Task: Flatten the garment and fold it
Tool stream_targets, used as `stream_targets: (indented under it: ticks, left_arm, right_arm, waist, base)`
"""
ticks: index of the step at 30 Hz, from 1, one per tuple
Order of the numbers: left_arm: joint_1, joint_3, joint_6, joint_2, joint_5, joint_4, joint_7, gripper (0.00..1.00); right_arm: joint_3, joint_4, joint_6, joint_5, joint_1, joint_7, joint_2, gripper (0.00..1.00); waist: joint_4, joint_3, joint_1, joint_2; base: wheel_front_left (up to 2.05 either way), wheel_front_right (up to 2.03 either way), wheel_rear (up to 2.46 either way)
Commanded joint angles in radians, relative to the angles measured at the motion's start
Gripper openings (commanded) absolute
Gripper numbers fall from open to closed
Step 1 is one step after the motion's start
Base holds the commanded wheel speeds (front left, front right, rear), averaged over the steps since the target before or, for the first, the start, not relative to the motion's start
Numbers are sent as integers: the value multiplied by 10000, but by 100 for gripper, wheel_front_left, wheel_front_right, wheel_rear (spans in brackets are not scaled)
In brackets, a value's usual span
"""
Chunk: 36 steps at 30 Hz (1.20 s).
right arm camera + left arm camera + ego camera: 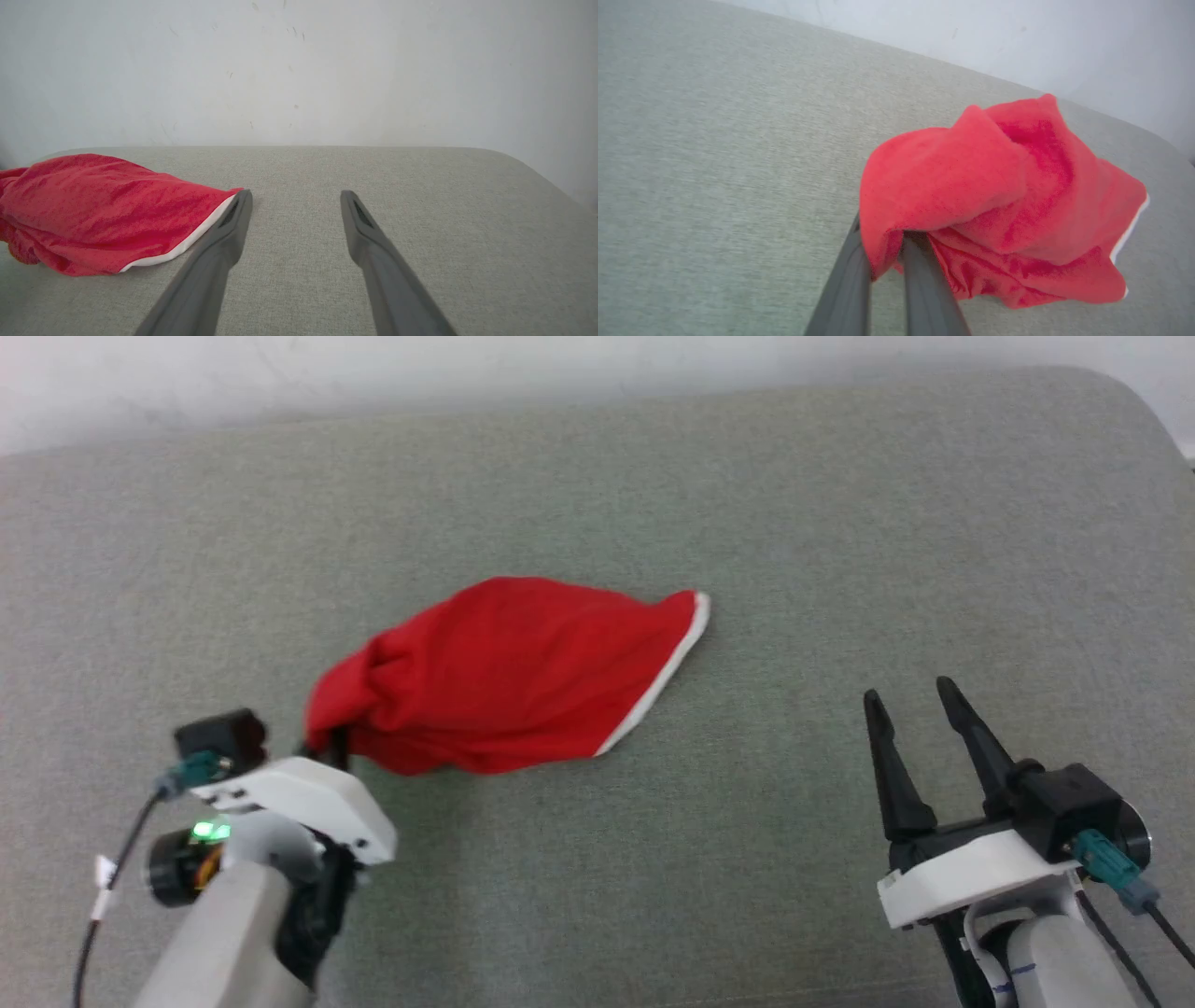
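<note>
The red shorts (504, 677) lie mid-cushion (840, 523), with 1 bunched end pinched in the left gripper (886, 245). The right gripper (910, 691) is spread wide and empty, well apart. The fabric looks thin, light and floppy, so I'd grab the white-striped hem (653, 686) corner.

Getting soft, even, bright light all around the garment (504, 672). Casting a thin, faint shadow just under the garment's near edge. Washing out to pale white at the wall (280, 373) beyond the garment. Smearing with motion blur in the left wrist view, most over the grey-green surface (714, 163) left of the garment. Looking sharper, slightly grainy, in the right wrist view. Bowing the surface's far edge beyond the garment.
</note>
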Motion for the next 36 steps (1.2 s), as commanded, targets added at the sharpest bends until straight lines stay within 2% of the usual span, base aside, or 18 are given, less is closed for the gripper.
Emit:
stream_targets:
  ticks: [1,2,3,4,9,12,14,18,23,27,29,31,32,33,34,35,36]
  left_arm:
    - [-164,89,172,106,105,46,-13,0]
    - [-169,129,256,134,78,86,80,7]
    - [-155,150,266,109,-1,80,164,92]
    - [-121,149,246,53,-77,38,203,100]
    - [476,221,155,-375,-427,-271,-220,100]
    - [928,419,-69,-599,-430,-642,-1408,100]
    - [1090,413,-142,-612,33,-838,-2235,100]
    - [1117,860,-351,-1077,1193,-1715,-2588,100]
    - [1156,1749,-1198,-2080,2892,-3094,-2597,100]
    - [1094,2090,-1758,-2400,3494,-3414,-2599,100]
    - [1069,2124,-1905,-2442,3590,-3427,-2599,100]
    - [1064,2046,-1850,-2451,3361,-3433,-2600,100]
    - [1064,2046,-1850,-2451,3361,-3433,-2600,100]
    - [1068,2001,-1812,-2453,3282,-3425,-2600,100]
    - [1077,1968,-1777,-2454,3219,-3402,-2600,100]
    - [1082,1946,-1754,-2455,3170,-3381,-2600,100]
    - [1092,1941,-1732,-2456,3137,-3366,-2600,100]
  right_arm:
    - [72,20,-19,-60,-153,-40,-1,100]
    - [123,26,-19,-69,-173,-25,-1,100]
    - [168,29,-19,-79,-189,-12,-1,100]
    - [186,30,-19,-87,-194,2,-1,100]
    - [322,30,-19,-261,-214,124,-1,100]
    - [421,29,-19,-480,-498,251,-1,100]
    - [463,178,-19,-657,-838,403,-1,100]
    - [639,982,-19,-612,-1875,973,-1,100]
    - [740,2786,-19,-272,-3592,2709,-13,100]
    - [599,4339,-19,-142,-4842,4779,-49,100]
    - [469,4974,-19,-288,-5309,5771,-88,100]
    - [380,5478,-19,-420,-5628,6701,-89,100]
    - [380,5478,-19,-420,-5628,6701,-89,100]
    - [395,5686,-19,-500,-5726,7149,-86,100]
    - [436,5856,-19,-585,-5792,7581,-102,64]
    - [472,5934,-19,-641,-5834,7878,-127,36]
    - [488,5895,-19,-622,-5845,7958,-141,0]
  waist:
    - [117,-58,-1,1]
    - [133,-80,-1,1]
    - [149,-99,-1,1]
    - [182,-124,-1,1]
    - [418,-181,-1,1]
    - [699,-80,-1,1]
    - [1011,44,-1,1]
    - [1698,406,-1,1]
    - [2557,1015,-1,1]
    - [3041,1392,-1,1]
    - [3222,1516,-1,1]
    - [3316,1588,-1,1]
    - [3316,1588,-1,1]
    - [3344,1603,-1,1]
    - [3357,1607,-1,1]
    - [3360,1602,-1,1]
    - [3351,1579,-1,1]
  base:
    - [0,0,0]
    - [0,0,0]
    - [0,0,0]
    - [0,0,0]
    - [0,0,0]
    - [0,0,0]
    - [0,0,0]
    - [0,0,0]
    - [0,0,0]
    - [0,0,0]
    - [0,0,0]
    - [0,0,0]
    - [0,0,0]
    - [0,0,0]
    - [0,0,0]
    - [0,0,0]
    - [0,0,0]
